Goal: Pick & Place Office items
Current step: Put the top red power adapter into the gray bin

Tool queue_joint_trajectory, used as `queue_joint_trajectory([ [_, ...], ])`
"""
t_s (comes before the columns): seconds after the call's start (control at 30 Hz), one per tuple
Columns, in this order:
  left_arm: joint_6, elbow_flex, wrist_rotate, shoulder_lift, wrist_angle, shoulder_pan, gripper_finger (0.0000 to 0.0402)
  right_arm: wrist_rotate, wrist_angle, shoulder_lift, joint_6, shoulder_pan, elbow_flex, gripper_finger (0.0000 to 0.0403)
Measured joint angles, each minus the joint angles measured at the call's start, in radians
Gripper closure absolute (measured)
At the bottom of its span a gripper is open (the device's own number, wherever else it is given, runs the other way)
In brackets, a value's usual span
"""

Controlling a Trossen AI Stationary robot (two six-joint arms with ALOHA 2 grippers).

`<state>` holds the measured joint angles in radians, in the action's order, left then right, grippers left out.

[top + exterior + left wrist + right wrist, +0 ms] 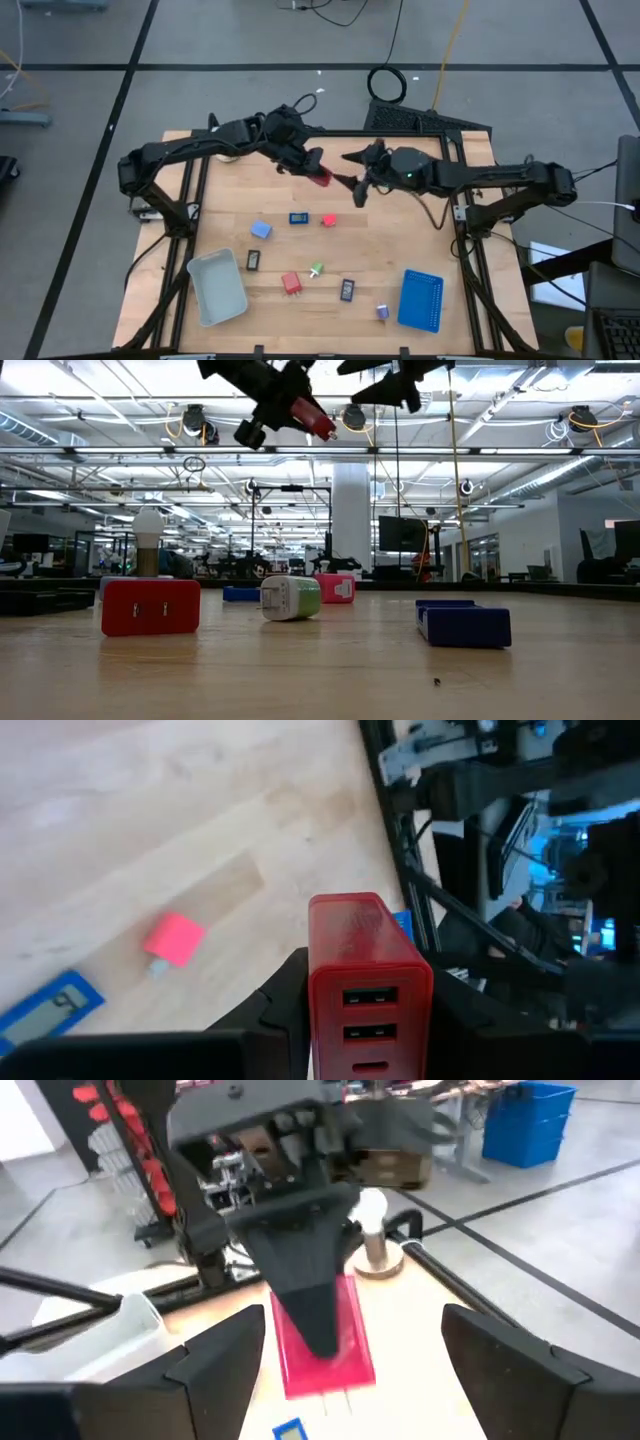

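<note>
My left gripper (312, 168) hangs high over the table's far middle, shut on a red charger block (322, 178) whose USB ports face its wrist camera (370, 982). My right gripper (352, 180) is open just right of it. Its fingers stand just right of the block's free end (325, 1342) without touching it. On the table lie a light-blue block (261, 229), a blue rectangle (298, 217), a pink-red bit (328, 220), two black rectangles (253, 260) (347, 290), a red block (291, 284), a green-white bit (316, 270) and a purple bit (382, 312). My left gripper pinches the red charger block between its two fingers (285, 995), which lie on the block's two side faces at the USB-port end (372, 1020). The block is lifted clear, high above the table (318, 420). Its pronged end (330, 1402) points toward the right gripper.
A grey tray (216, 287) sits near the table's near-left corner and a blue tray (421, 299) near the near-right. A white ball on a wooden base (374, 1230) stands at the far left behind the left arm. The two arms nearly meet over the far middle.
</note>
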<state>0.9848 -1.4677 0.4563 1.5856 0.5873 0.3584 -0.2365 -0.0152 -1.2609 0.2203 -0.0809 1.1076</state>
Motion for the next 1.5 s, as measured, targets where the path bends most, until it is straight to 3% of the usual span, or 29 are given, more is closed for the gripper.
queue_joint_trajectory([
  [0.17, -0.027, 0.0, -0.045, -0.089, 0.159, 0.015, 0.0283, -0.015, 0.166, 0.098, 0.0, -0.017, -0.001, 0.0105],
  [0.4, -0.005, 0.0, -0.151, -0.24, 0.393, 0.013, 0.0283, -0.145, 0.43, 0.171, 0.005, -0.018, -0.002, 0.0104],
  [0.7, 0.073, 0.0, -0.246, -0.391, 0.562, -0.099, 0.0283, -0.24, 0.627, 0.178, 0.039, -0.018, -0.028, 0.0103],
  [0.9, 0.081, 0.0, -0.306, -0.444, 0.629, -0.223, 0.0283, -0.23, 0.617, 0.194, 0.182, -0.018, -0.161, 0.0104],
  [1.03, 0.03, 0.0, -0.315, -0.464, 0.685, -0.312, 0.0283, -0.144, 0.586, 0.207, 0.353, -0.018, -0.275, 0.0104],
  [1.23, -0.069, 0.0, -0.313, -0.467, 0.773, -0.46, 0.0283, -0.026, 0.343, 0.246, 0.641, 0.026, -0.457, 0.011],
  [1.5, -0.142, 0.0, -0.415, -0.467, 0.958, -0.618, 0.0283, -0.021, 0.085, 0.264, 0.827, 0.108, -0.603, 0.011],
])
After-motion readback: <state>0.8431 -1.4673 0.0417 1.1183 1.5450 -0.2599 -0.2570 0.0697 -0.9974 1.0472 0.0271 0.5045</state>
